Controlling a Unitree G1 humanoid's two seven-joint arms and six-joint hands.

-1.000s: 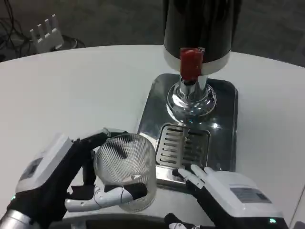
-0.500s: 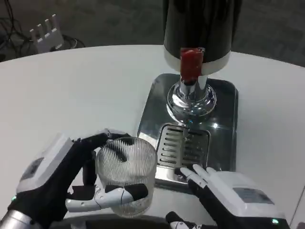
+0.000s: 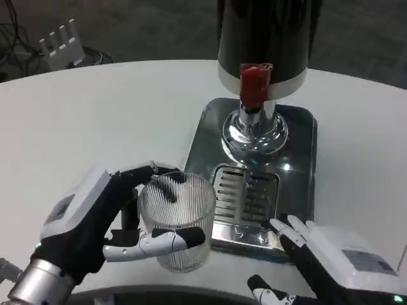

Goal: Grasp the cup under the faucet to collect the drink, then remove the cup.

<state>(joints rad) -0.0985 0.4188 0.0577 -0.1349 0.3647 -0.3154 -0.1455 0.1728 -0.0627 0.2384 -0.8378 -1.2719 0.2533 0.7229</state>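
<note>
A clear ribbed cup (image 3: pixel 177 219) is held upright in the air near the table's front edge, just left of the drip grate (image 3: pixel 247 197). My left hand (image 3: pixel 95 222) grips it, thumb across its front and fingers behind. The black drink dispenser (image 3: pixel 264 38) stands behind, its red tap lever (image 3: pixel 255 84) above the chrome faucet (image 3: pixel 255 130). The cup is left of and nearer than the faucet, not under it. My right hand (image 3: pixel 331 257) hovers at the front right with fingers spread, holding nothing, its fingertips (image 3: pixel 286 225) by the tray's front edge.
The steel drip tray (image 3: pixel 299 159) takes up the centre right of the white table (image 3: pixel 95 121). A white router with cables lies beyond the table at the far left.
My left hand has carried the cup slightly right and farther in, toward the tray. My right hand has slid back to the right.
</note>
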